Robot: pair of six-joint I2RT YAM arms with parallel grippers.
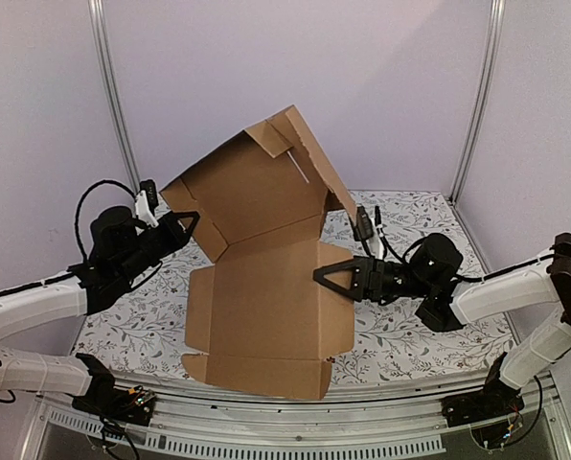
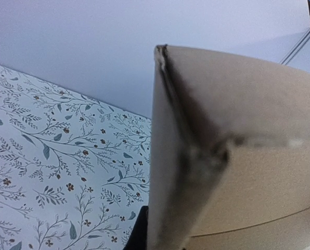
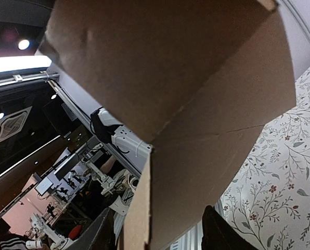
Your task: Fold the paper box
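Plain brown, unprinted, all over the paper box; darker, shadowed brown along the crease right before the left gripper. Black on that gripper and on the right gripper. White on the left arm and right arm behind them, black at the joints. Under both grippers, white table cover printed with grey-green leafy sprigs and small brown flowers. Past both grippers, pale lilac wall and silver-grey posts.

Brown paper box, part-folded: front panel flat, rear panel tilted up.
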